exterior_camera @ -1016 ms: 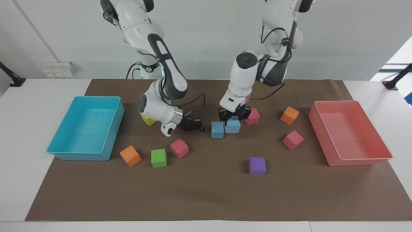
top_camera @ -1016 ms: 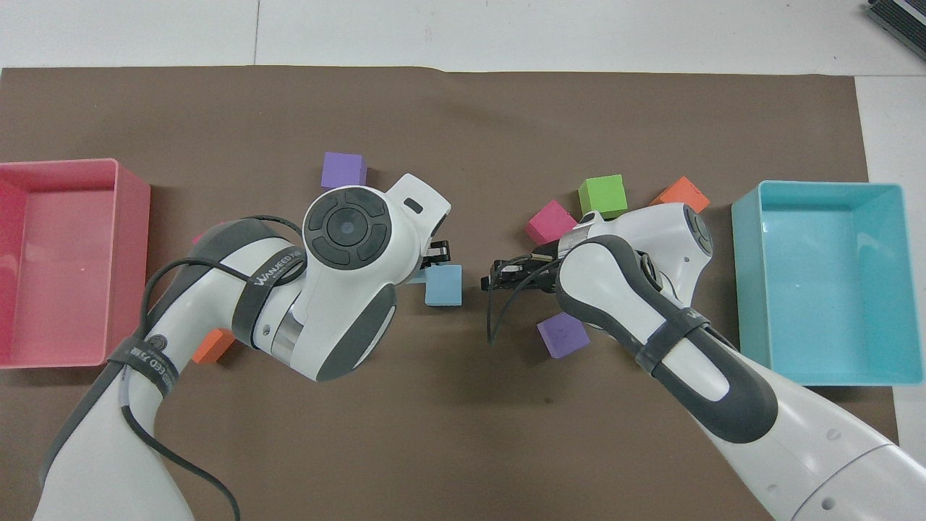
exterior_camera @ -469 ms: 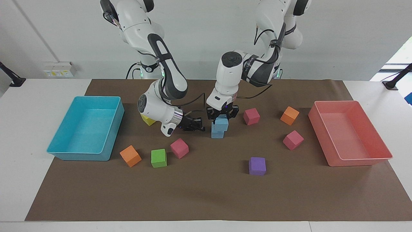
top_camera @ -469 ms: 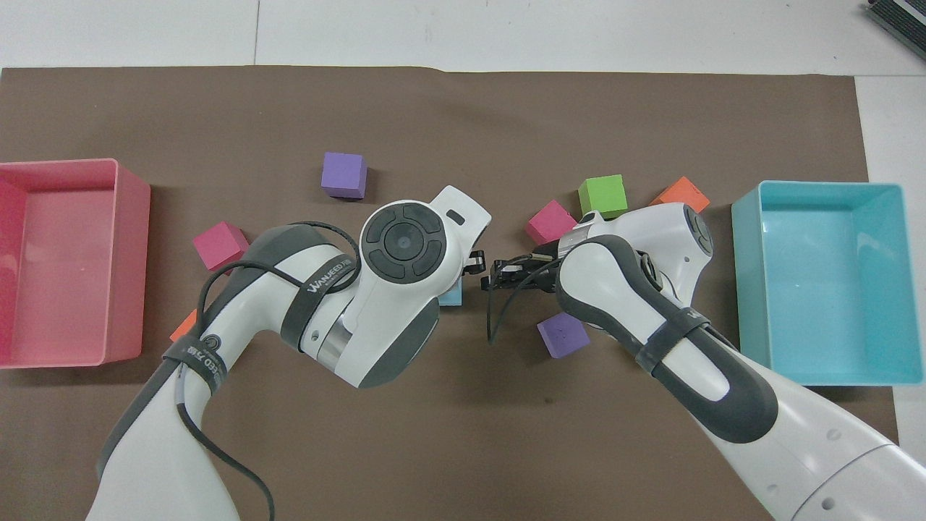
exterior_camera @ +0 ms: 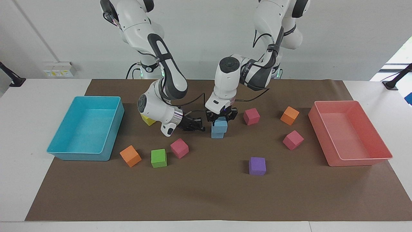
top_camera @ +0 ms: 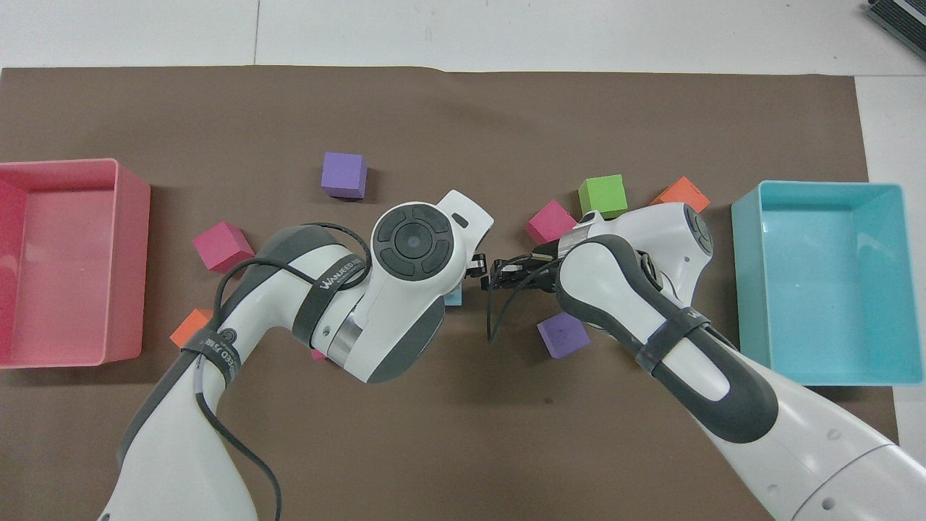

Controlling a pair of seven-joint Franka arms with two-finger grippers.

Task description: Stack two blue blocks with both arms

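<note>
Starting at the right arm's end of the tabletop: turquoise tray, parked well apart from the action. Next, right arm reaching in low and sideways, right jaws pressed together on nothing, tips just beside the lower blue block. Likely posted there as a stop against sliding, though impossible to tell whether touching. Then the stack itself, mid-mat: upper blue block over the lower one, shifted a touch toward the left arm's end, pinched from above by the left jaws under the left arm. Gripped from the top, probably, to come straight down onto its partner. Resting fully or a hair above, can't say. Not yet let go, by the look of it. Finishing at the pink tray, out of play at the left arm's end.
</note>
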